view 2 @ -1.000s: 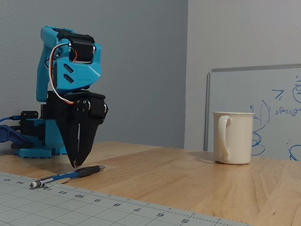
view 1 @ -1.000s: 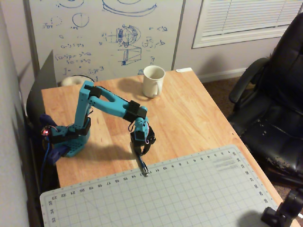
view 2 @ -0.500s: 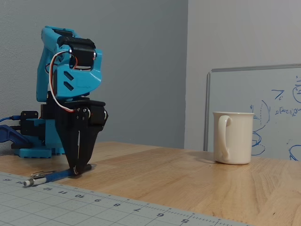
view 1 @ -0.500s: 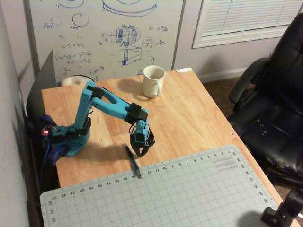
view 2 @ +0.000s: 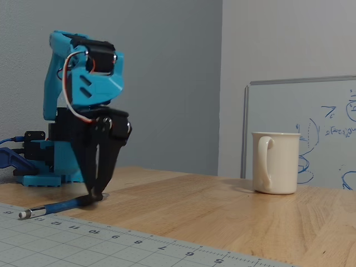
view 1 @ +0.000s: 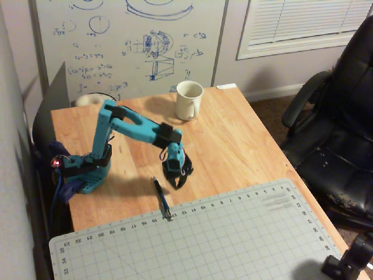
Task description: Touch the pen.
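Observation:
The pen (view 1: pixel 161 199) lies on the wooden table, its silvery tip on the near cutting mat's edge and its dark end pointing at the arm. In the fixed view the pen (view 2: pixel 55 207) runs left from under the fingertips. My gripper (view 1: pixel 177 181) points down just right of the pen's dark end in the overhead view. In the fixed view the gripper (view 2: pixel 95 196) hangs with its tips at the table and a narrow gap between its black fingers (view 2: pixel 107 161), holding nothing. Whether a tip touches the pen I cannot tell.
A white mug (view 1: pixel 188 100) (view 2: pixel 275 162) stands at the table's far side. A grey-green cutting mat (view 1: pixel 233 239) (view 2: pixel 55 239) covers the near part. The arm's blue base (view 1: pixel 81 172) sits at the left, a whiteboard (view 1: pixel 128 46) leans behind, and a black chair (view 1: pixel 338 128) stands right.
The pen has slid left and turned, its tip now further left on the mat. My gripper has swung right off it and its fingers have parted a little.

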